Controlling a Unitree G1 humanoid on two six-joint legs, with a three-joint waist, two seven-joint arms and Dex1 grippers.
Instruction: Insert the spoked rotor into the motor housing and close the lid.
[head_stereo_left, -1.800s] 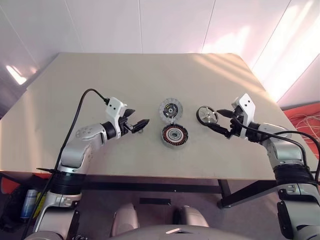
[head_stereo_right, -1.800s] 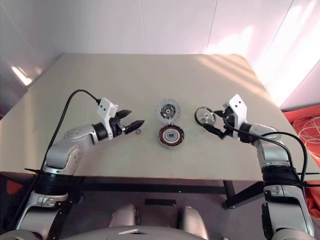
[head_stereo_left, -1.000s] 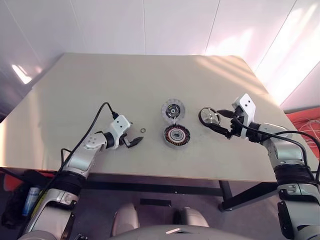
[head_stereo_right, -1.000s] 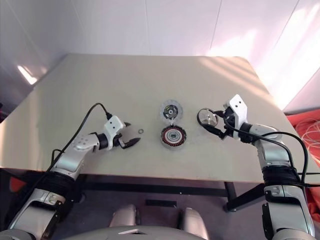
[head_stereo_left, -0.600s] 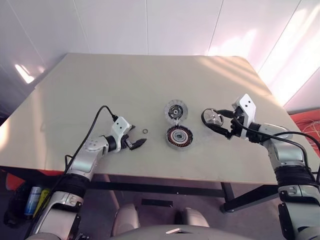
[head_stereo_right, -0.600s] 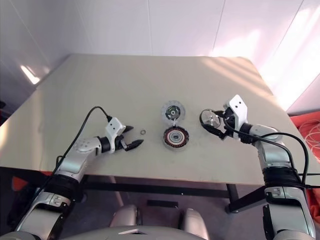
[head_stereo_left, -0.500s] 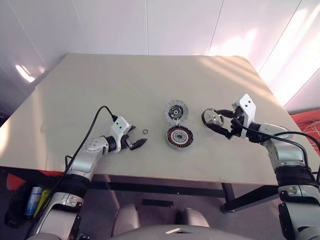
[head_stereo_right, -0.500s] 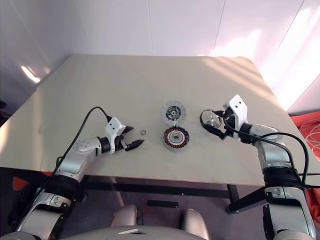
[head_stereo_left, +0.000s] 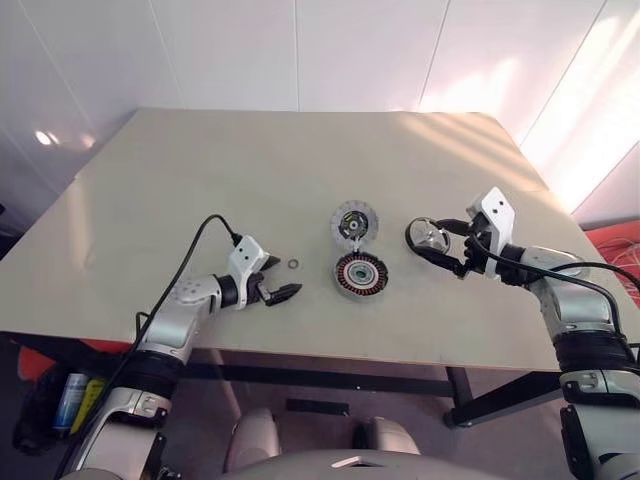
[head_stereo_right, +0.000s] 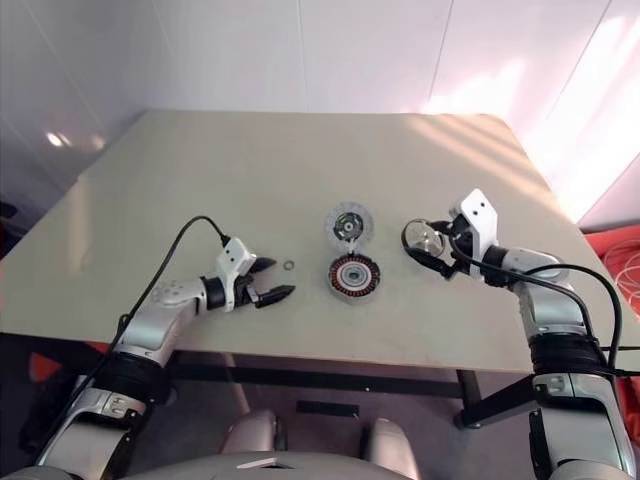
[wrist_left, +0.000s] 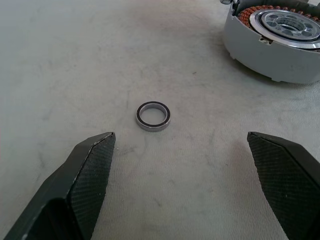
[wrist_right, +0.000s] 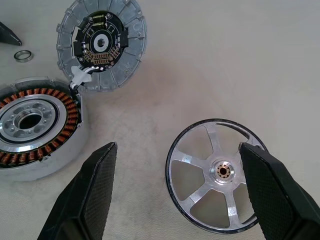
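1. Now the left gripper (head_stereo_left: 283, 292) sits lower and nearer the table's near edge than a second or two ago, fingers (wrist_left: 85, 175) spread wide and holding nothing, aimed at a small metal ring (wrist_left: 153, 115) lying flat between the tips but further out
2. Right gripper (head_stereo_left: 446, 247) has not shifted, jaws apart with nothing pinched; the spoked rotor (wrist_right: 217, 174) lies flat on the table (head_stereo_left: 200, 180) between its fingers (wrist_right: 95, 195), not lifted
3. Meaning for the task: nothing inserted yet; the change is only the left arm re-posing towards the ring, and the ring grasp looks like the step in hand
4. Motor housing (head_stereo_left: 360, 274) sits open near table centre, copper windings up, hub bare; lid (head_stereo_left: 355, 220) lies flipped open just behind it, joined at the housing's far edge, circuit side up
5. Rotor is to the right of the housing, near but apart; ring is to the housing's left, also apart
6. Edges: the left gripper is close to the near table edge, so little room to pull back there; the right gripper is nearer the right-hand edge
7. Open room: wide bare tabletop behind the lid and out to the left; the path from rotor to housing is short and unobstructed; lid needs free space above the housing to swing shut
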